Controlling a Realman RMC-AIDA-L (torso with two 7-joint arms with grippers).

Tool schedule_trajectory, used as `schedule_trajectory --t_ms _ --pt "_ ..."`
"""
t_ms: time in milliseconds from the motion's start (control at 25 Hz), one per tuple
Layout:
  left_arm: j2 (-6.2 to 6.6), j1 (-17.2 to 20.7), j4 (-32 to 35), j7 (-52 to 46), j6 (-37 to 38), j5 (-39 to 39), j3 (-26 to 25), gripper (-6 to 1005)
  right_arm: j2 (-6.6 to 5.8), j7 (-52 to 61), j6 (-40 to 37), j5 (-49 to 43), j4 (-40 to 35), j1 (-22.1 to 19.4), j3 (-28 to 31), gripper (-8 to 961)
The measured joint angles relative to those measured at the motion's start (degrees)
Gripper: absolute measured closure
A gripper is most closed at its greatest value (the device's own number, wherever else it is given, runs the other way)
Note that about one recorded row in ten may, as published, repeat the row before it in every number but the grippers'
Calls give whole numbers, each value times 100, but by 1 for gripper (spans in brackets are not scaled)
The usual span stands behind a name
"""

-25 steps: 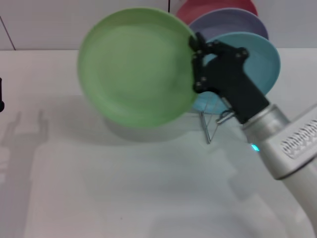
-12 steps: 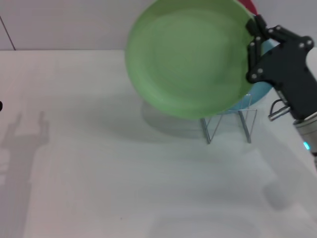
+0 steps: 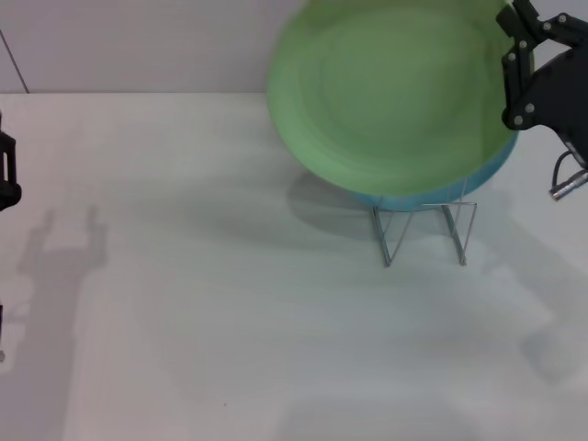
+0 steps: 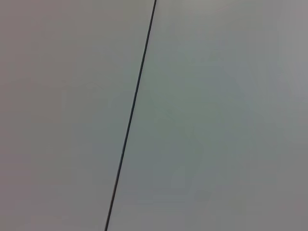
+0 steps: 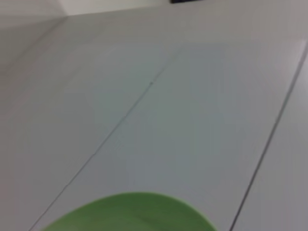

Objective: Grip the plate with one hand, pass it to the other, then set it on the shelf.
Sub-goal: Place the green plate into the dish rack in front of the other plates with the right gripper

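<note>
Rightward and up the plate (image 3: 395,92) has travelled since the earlier frames, and now hangs tilted above the shelf (image 3: 424,231), hiding most of the turquoise plate (image 3: 432,195) racked behind it. Below lies the bare table (image 3: 230,322). Clamped on the green rim at the far right is the right hand (image 3: 514,64); the left hand (image 3: 7,170) is moving at the left edge, its fingers unreadable. Lowered off-line, the plate could knock its neighbour, miss the thin wire loops, or tip the light rack.

The head view looks down over the table (image 3: 230,322); the left wrist view faces a blank wall panel with a seam, and the right shows the green plate at its bottom edge.
</note>
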Motion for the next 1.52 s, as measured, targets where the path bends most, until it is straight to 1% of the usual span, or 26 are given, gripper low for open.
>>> schedule_trajectory --t_ms 80,160,200,240,400,640,760,800,840,880,960,1000,1040,1120,1160,1200,1240,1360,1400,1520 --pt "-3 0 -40 -2 -4 0 13 480 0 -9 -28 0 -99 16 -31 929" --pt "-6 3 -126 -18 -6 0 51 481 -4 -24 -75 0 -329 57 -88 930" --pt "-6 9 -195 -32 -7 0 88 481 -9 -32 -110 0 -560 100 -138 930" --pt "-6 9 -195 -32 -7 0 88 481 -9 -32 -110 0 -560 100 -138 930" --pt "-8 14 -293 -46 -23 -1 153 482 -15 -76 -220 49 -1025 165 -305 931" --pt "-14 4 -416 -64 -29 0 191 482 -43 -208 -365 61 -1454 198 -347 930" --pt "-21 11 -495 -66 -31 -1 195 483 -144 -212 -385 63 -1576 206 -485 931" --pt "-23 13 -548 -67 -33 0 203 483 -216 -214 -405 66 -1609 206 -584 931" --pt "-23 13 -548 -67 -33 0 203 483 -216 -214 -405 66 -1609 206 -584 931" --pt "-23 13 -575 -68 -36 0 214 483 -281 -223 -445 72 -1659 210 -730 931" --pt "-22 12 -616 -68 -44 0 244 483 -305 -224 -466 75 -1678 212 -819 931" --pt "-22 5 -644 -71 -60 0 264 483 -349 -222 -492 75 -1721 217 -994 930" --pt "-22 5 -644 -71 -60 0 264 483 -349 -222 -492 75 -1721 217 -994 930" --pt "-22 0 -699 -79 -85 0 268 483 -409 -222 -505 76 -1774 223 -1187 930" --pt "-24 1 -718 -82 -92 0 269 483 -409 -222 -505 76 -1774 223 -1187 930" --pt "-26 7 -773 -86 -121 0 270 483 -463 -222 -547 76 -1798 227 -1291 930" --pt "-26 7 -773 -86 -121 0 270 483 -463 -222 -547 76 -1798 227 -1291 930" --pt "-28 14 -811 -153 -178 0 275 483 -533 -222 -649 79 -1837 218 -1439 930" --pt "-29 14 -814 -296 -216 0 284 483 -585 -224 -689 103 -1843 205 -1505 930" --pt "-30 18 -814 -411 -236 0 290 484 -633 -253 -703 127 -1858 203 -1522 930"
